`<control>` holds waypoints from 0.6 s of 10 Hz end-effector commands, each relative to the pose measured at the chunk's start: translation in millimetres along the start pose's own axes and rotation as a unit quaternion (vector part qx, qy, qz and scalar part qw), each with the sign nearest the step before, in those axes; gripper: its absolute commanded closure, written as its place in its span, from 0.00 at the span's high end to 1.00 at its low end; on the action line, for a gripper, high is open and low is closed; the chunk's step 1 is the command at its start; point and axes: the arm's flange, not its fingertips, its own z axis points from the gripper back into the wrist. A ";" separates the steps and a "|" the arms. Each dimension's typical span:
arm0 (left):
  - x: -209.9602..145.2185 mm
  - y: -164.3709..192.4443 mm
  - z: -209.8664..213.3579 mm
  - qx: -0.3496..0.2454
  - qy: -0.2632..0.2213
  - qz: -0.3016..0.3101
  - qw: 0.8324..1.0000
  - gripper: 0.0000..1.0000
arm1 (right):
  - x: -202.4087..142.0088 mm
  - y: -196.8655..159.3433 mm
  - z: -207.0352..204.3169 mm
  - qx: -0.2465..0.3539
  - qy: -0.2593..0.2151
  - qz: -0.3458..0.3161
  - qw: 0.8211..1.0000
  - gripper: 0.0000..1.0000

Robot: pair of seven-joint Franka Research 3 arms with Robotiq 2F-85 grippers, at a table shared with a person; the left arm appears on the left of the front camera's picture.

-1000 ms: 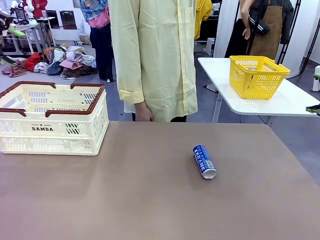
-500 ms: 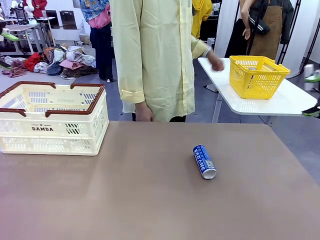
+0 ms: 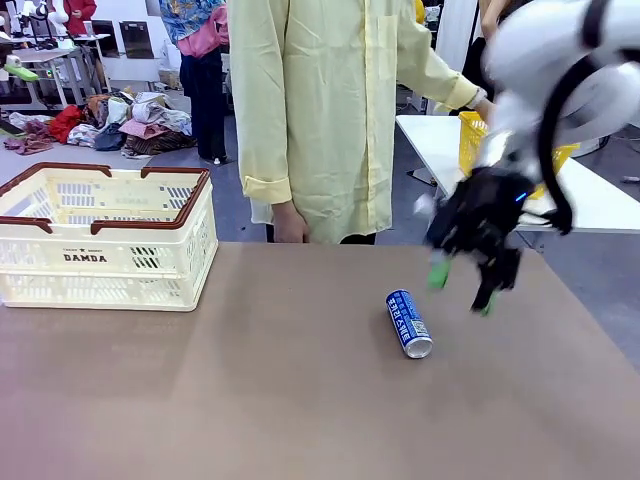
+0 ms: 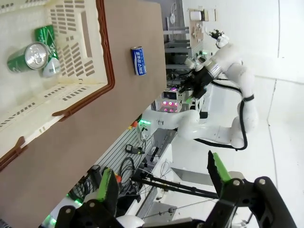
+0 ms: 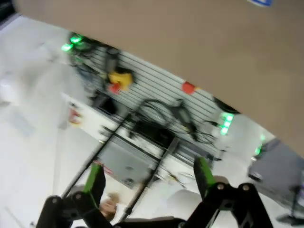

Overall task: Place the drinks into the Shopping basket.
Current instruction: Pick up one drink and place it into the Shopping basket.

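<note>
right pincer poised by the one can outside the basket

the step in hand looks like the reach for the blue can (image 3: 409, 323). it lies on its side on the brown surface (image 3: 250, 400), well to the right of the basket (image 3: 105, 240). the right pincer (image 3: 462, 288) hangs blurred above the can, just past it on the side away from the basket. its green pads are spread with nothing between them. the left pincer (image 4: 164, 183) is spread and empty too, well clear of the basket. a green can (image 4: 24, 57) lies inside the basket, with a second green one beside it.

next, i judge, the right pincer must drop and turn to straddle the blue can across its width. the can is a smooth, slim metal cylinder and may roll on the matt surface. the basket is stiff slotted plastic, cream with a brown rim.
</note>
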 end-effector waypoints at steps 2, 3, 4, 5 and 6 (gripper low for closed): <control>-1.8 -2.6 1.4 -0.007 0.000 0.001 1.000 1.00 | -15.6 -22.0 15.9 -0.054 -0.087 0.018 0.995 1.00; -1.8 -2.6 1.4 -0.007 0.000 0.001 1.000 1.00 | 10.2 10.6 -30.0 -0.069 0.011 0.003 0.998 1.00; -1.8 -2.6 1.4 -0.007 0.000 0.001 1.000 1.00 | 10.0 6.8 -26.3 -0.087 -0.015 0.005 0.996 1.00; -1.8 -2.6 1.4 -0.007 0.000 0.001 1.000 1.00 | 20.7 16.9 -36.1 -0.124 -0.114 -0.051 0.984 1.00; -1.8 -2.6 1.4 -0.007 0.000 0.001 1.000 1.00 | 34.2 14.4 -40.4 -0.139 -0.176 -0.051 0.973 1.00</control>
